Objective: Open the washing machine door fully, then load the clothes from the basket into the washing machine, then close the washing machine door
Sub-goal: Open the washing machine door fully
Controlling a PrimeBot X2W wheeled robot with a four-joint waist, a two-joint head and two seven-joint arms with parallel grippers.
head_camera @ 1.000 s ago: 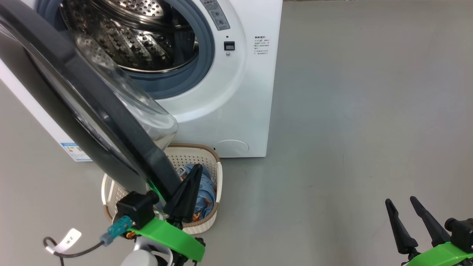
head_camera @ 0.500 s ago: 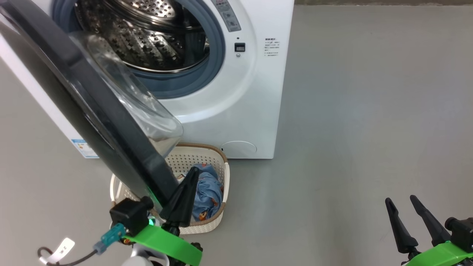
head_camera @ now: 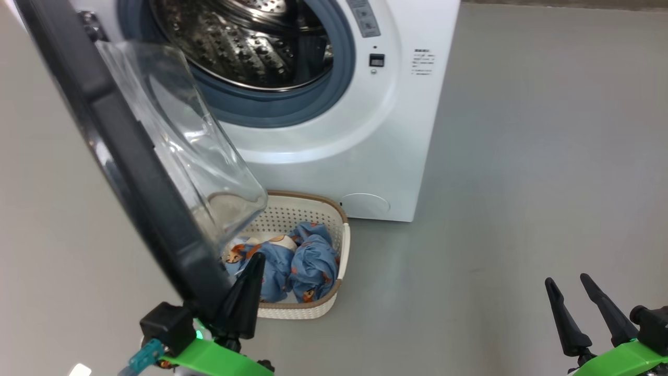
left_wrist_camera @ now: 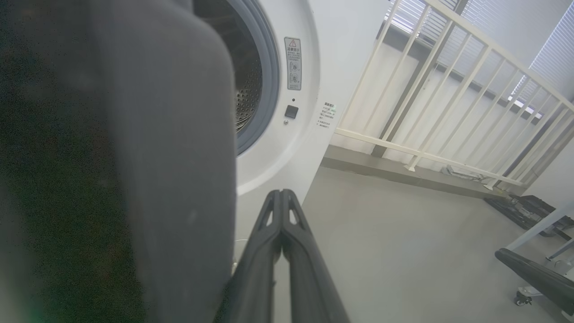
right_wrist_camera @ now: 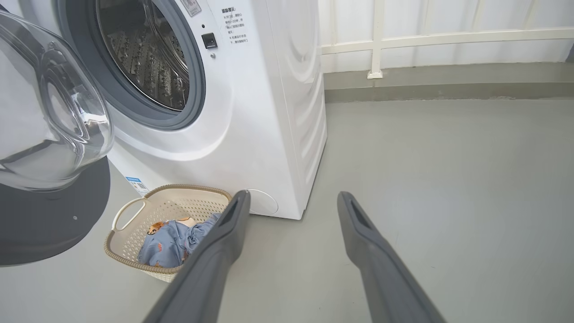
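Observation:
The white washing machine [head_camera: 365,146] stands with its steel drum exposed. Its door [head_camera: 130,172], black-rimmed with a clear glass bowl, hangs swung out to the left. My left gripper [head_camera: 255,259] is shut on nothing, its fingers lying against the inner side of the door's lower rim [left_wrist_camera: 170,157]. Below the door sits the cream basket [head_camera: 302,312] holding the light blue printed clothes [head_camera: 308,261]. My right gripper [head_camera: 567,280] hovers open and empty at the lower right, well away from the basket [right_wrist_camera: 130,211] and clothes [right_wrist_camera: 175,240].
Grey floor [head_camera: 522,183] stretches to the right of the machine. A white railing [left_wrist_camera: 426,89] on a low kerb runs behind it. A dark object on wheels [left_wrist_camera: 533,278] shows at the right edge of the left wrist view.
The head camera has shifted, sliding the scene to the right. The door has swung further away from the machine with my shut left gripper against its rim. More of the clothes now show.

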